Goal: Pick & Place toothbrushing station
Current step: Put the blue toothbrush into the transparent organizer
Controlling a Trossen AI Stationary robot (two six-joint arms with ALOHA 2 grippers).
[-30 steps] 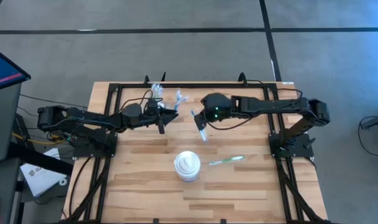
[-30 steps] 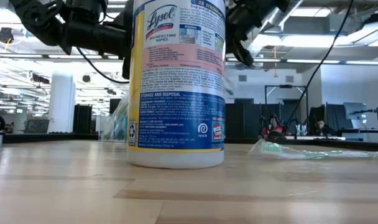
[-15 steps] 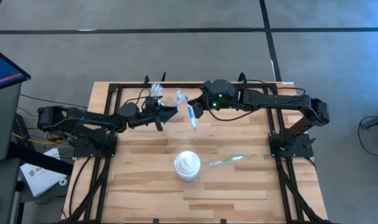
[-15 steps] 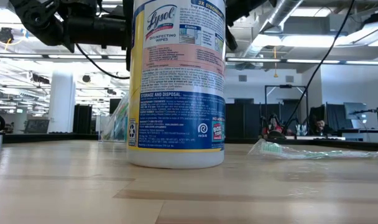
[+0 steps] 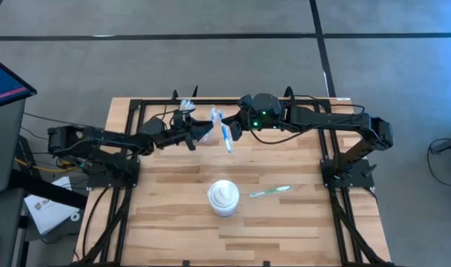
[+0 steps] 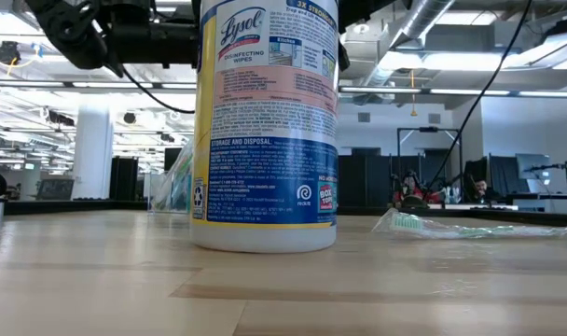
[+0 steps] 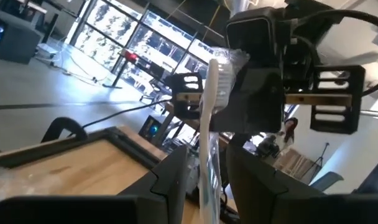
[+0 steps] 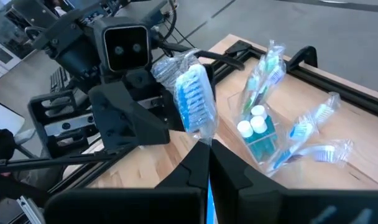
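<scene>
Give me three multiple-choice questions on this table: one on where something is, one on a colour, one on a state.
1. The green toothbrush lies: A in a cup; B in the left hand; C on the table beside the white wipes tub.
2. The wrapped toothbrush in the right hand has bristles that are: A blue; B pink; C green.
3. The right hand is: A open; B shut on the wrapped toothbrush; C resting on the table.
Key: C, it lies flat by the tub; A, the right wrist view shows blue bristles; B, it pinches the handle.
</scene>
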